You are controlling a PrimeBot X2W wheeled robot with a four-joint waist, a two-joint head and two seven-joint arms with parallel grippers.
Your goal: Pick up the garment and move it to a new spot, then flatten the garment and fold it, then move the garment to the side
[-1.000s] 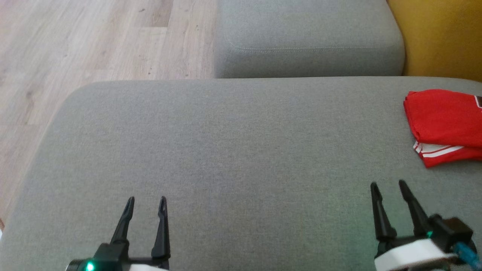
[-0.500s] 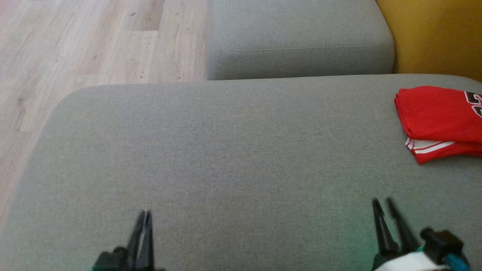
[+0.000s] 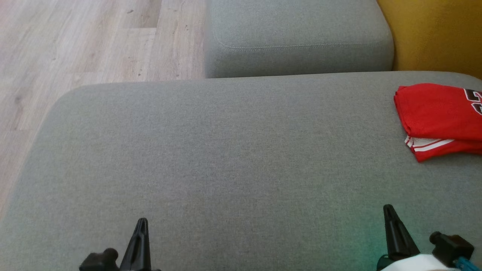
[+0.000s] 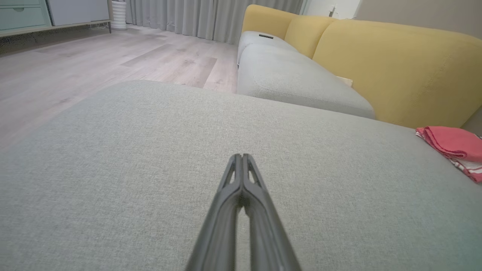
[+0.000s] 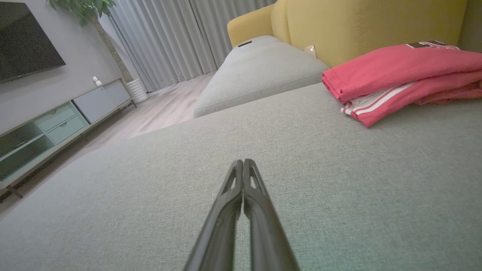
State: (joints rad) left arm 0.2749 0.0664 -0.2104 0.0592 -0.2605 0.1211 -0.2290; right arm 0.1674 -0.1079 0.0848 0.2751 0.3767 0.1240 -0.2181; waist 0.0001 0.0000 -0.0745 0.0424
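I count one garment, red and folded, at the right edge of the frame on the grey sofa cushion. Two pincers, left pincer and right pincer, sit low in frame, both pinched together and empty, well apart from it. One further cushion, a yellow backrest and the wood floor line the top.

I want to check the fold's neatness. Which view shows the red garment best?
Right wrist view: the garment is large and close, stacked layers and white stripes plain. Head view crops the garment at the right edge; left wrist view shows it small, also cropped.
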